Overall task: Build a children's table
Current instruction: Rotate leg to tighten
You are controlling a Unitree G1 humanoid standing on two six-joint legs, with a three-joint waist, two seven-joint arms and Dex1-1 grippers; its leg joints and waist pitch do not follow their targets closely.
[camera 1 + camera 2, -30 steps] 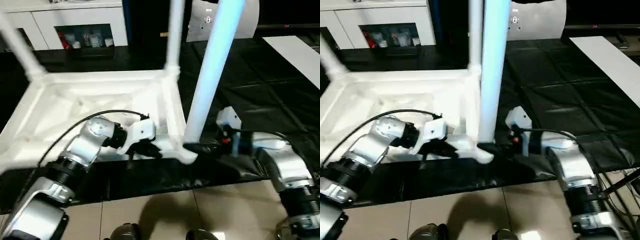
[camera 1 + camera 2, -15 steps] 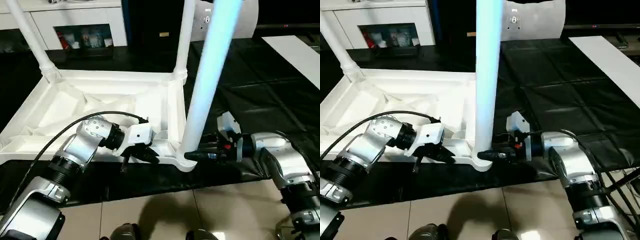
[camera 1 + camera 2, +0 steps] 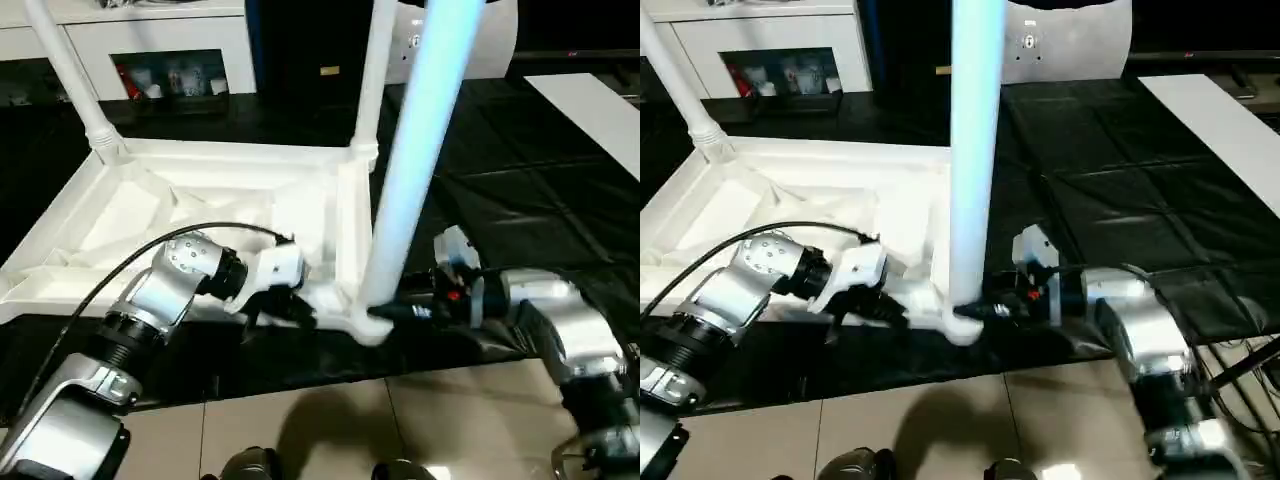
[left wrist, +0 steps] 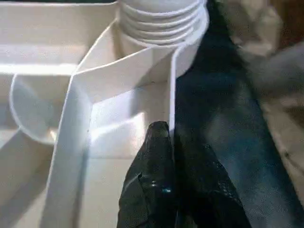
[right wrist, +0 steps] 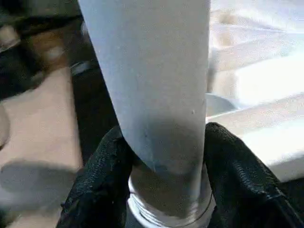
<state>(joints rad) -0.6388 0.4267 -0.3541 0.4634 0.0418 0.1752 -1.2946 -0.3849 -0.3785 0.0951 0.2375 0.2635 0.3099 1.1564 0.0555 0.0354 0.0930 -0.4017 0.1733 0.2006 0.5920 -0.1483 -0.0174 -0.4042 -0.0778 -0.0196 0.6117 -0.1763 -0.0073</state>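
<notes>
The white table top (image 3: 200, 190) lies upside down on the black padded surface, ribs up. Two legs stand in its far corner sockets, one at the left (image 3: 70, 75) and one at the right (image 3: 372, 70). A third leg (image 3: 415, 150) rises from the near right corner socket. My right gripper (image 3: 385, 312) is shut on this leg just above its base, with a black finger (image 5: 102, 166) on each side of the tube (image 5: 152, 71). My left gripper (image 3: 300, 312) is shut on the top's near rim (image 4: 172, 95) beside that corner, close to the threaded socket (image 4: 161, 19).
A white cabinet (image 3: 150, 40) stands at the back left and a white board (image 3: 590, 100) lies at the far right on the black padding. Tiled floor (image 3: 320, 420) runs along the front edge of the work surface, near my forearms.
The head view has not shifted. The held leg leaned right a second ago and still leans about as much in the near corner socket. Both grippers keep their holds.
</notes>
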